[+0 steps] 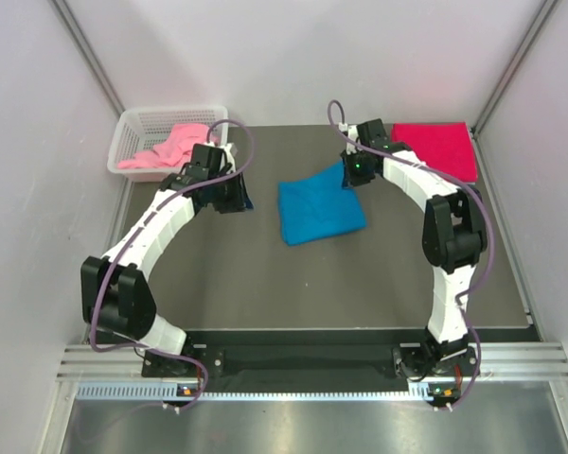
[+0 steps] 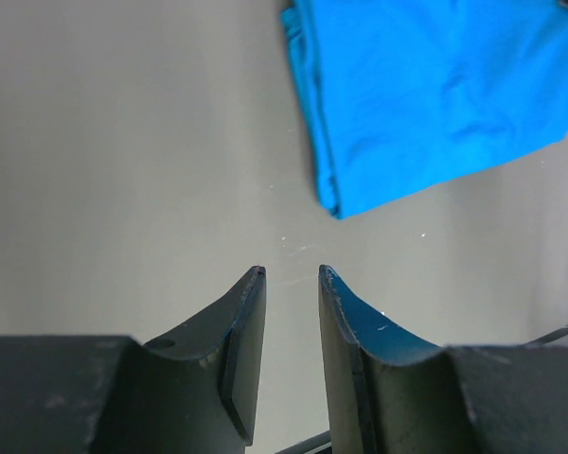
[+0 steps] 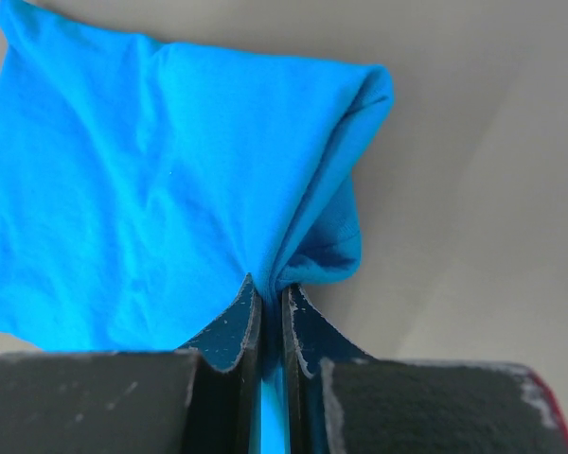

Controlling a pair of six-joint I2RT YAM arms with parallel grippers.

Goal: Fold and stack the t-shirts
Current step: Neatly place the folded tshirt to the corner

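Note:
The bright blue t-shirt lies folded on the dark mat mid-table. My right gripper is at its far right corner, shut on a pinch of the blue cloth, which bunches up between the jaws. My left gripper hovers over bare mat just left of the blue shirt; its jaws stand apart with nothing between them. A crimson red t-shirt lies folded flat at the back right. The light pink t-shirt is crumpled in the basket.
A white mesh basket stands at the back left corner, close behind the left arm. White walls and metal posts enclose the table on three sides. The right arm's elbow rises near the mat's right edge.

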